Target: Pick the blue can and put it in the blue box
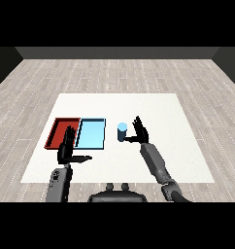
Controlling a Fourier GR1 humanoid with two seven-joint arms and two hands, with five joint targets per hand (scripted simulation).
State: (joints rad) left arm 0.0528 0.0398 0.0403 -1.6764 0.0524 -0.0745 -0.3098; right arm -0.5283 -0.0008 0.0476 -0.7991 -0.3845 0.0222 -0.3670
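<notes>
Reaching for the blue can

The can stands upright on the counter, at 3 o'clock of the blue box; the right robot hand, released, must close around it.

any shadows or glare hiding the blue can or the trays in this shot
Head view: flat, even light, no glare; the small blue cylindrical can stands unobscured on the white table, the right hand open beside it; the left hand overlaps the red tray, the light blue tray mostly visible.
</notes>
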